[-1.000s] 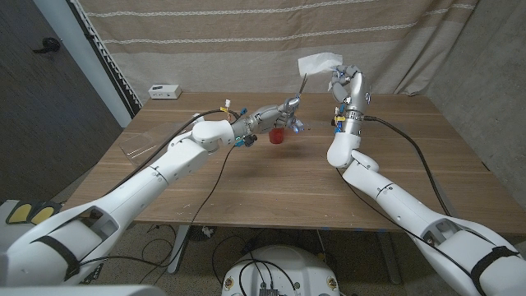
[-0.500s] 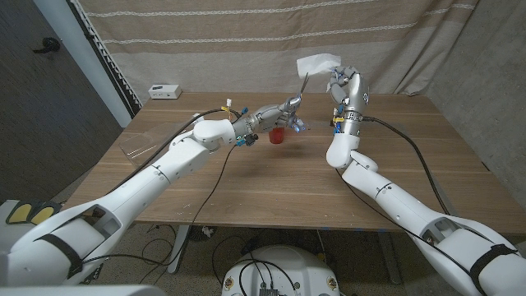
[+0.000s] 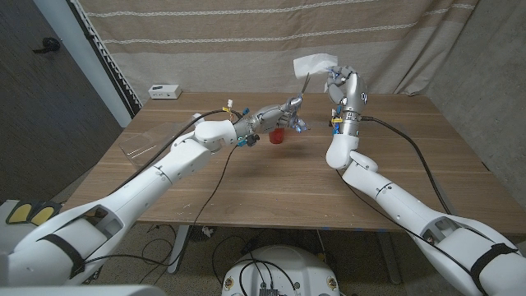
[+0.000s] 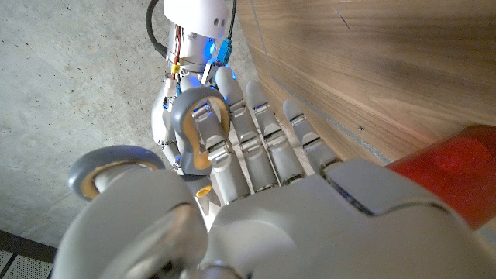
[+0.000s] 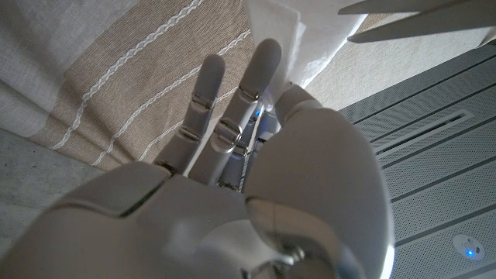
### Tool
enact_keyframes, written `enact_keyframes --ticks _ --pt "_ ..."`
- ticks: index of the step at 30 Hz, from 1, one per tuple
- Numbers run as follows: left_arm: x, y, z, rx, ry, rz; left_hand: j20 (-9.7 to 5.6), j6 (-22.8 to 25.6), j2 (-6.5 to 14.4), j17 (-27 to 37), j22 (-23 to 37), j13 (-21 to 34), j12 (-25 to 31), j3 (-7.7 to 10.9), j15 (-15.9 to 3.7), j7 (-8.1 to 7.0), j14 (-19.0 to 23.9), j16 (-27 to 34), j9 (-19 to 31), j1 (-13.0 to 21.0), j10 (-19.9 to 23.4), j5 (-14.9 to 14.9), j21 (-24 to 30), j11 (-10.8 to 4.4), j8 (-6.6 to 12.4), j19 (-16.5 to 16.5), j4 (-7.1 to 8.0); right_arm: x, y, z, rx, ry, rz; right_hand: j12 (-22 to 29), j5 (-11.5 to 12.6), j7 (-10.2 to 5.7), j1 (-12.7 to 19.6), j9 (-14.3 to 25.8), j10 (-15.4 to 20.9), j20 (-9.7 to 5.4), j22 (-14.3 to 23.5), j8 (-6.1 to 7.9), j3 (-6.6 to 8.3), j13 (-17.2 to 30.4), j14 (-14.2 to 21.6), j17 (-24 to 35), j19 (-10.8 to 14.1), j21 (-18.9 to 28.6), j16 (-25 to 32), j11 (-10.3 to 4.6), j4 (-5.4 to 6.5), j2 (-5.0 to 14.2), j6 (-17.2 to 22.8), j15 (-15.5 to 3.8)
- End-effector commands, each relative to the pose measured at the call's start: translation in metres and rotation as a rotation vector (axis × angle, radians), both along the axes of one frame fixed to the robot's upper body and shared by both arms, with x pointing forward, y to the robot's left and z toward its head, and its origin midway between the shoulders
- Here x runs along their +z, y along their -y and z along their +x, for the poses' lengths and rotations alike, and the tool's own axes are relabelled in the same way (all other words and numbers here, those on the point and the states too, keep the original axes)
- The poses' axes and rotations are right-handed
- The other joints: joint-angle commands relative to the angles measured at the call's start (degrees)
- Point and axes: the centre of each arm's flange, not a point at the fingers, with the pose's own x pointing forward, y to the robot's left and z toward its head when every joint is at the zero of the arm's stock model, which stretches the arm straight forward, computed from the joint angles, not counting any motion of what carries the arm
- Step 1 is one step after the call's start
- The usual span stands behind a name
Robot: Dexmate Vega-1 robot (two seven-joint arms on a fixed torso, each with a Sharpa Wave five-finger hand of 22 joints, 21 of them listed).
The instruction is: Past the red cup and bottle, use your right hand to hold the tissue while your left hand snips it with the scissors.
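Hidden: the bottle could not be made out; most of the red cup [image 3: 278,136] was covered by the left hand [image 3: 278,113] in the head view, and only a red blur of it [image 4: 446,174] was caught at the edge of the left wrist view.
Left hand: it was stretched out above the far middle of the table [image 3: 246,177], fingers [image 4: 256,128] curled through the grey handles of the scissors [image 3: 299,89], which were gripped.
Scissors: the blades were angled up toward the tissue [image 3: 316,63]; in the right wrist view their tips [image 5: 418,19] were seen parted, just beside the tissue's edge [image 5: 310,39].
Right hand: it [image 3: 345,86] was raised upright on a bent arm, the tissue pinched at its upper fingers while other fingers [image 5: 203,101] were spread.
Tissue: it was held in the air beyond the cup, against the striped curtain [image 3: 246,41].
Far left: a small white box [image 3: 164,90] was set at the table's far corner.
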Motion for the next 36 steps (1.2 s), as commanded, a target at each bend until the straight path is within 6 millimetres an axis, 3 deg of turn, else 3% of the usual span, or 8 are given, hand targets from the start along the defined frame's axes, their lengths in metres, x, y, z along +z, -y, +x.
enact_keyframes --ticks 1,12,36 --pt "-0.001 0.003 0.001 -0.018 -0.001 -0.001 0.57 -1.7 -0.1 0.1 0.1 0.2 0.3 -0.09 -6.25 1.72 0.2 0.1 0.2 0.4 2.3 0.4 0.1 -2.6 -0.1 0.0 0.54 -0.001 -0.002 -0.001 -0.01 0.01 -0.025 -0.3 -0.3 -0.49 -0.3 0.0 0.3 -6.6 0.1 -0.22 0.4 0.2 -0.1 0.3 -0.3 0.5 -0.3 -0.5 0.06 0.18 0.0 -0.22" --pt "-0.002 0.004 -0.001 -0.023 -0.001 -0.001 0.56 -1.7 -0.1 0.1 0.1 0.0 0.3 -0.12 -6.16 1.72 0.1 0.1 0.1 0.4 2.4 0.4 0.1 -2.48 -0.11 -0.1 0.66 -0.003 -0.009 -0.001 -0.018 0.013 -0.046 -0.4 -0.6 -0.47 -0.4 -0.2 0.5 -6.65 0.1 -0.11 0.56 0.1 -0.2 0.4 -0.7 0.9 -0.6 -0.28 -0.04 0.1 0.3 -0.23" --pt "-0.002 0.004 -0.001 -0.025 -0.001 -0.009 0.51 -1.6 -0.1 0.1 0.1 -0.1 0.5 -0.11 -6.31 1.66 0.2 0.1 0.2 0.3 2.3 0.4 0.1 -2.49 0.02 -0.2 0.91 -0.008 -0.013 -0.001 -0.03 0.022 -0.09 -1.2 -0.7 -1.18 -0.7 -1.0 1.7 -6.47 0.0 0.19 1.2 -1.1 0.1 1.0 -1.4 1.2 -0.9 -1.39 -0.25 -0.8 1.5 -0.22"
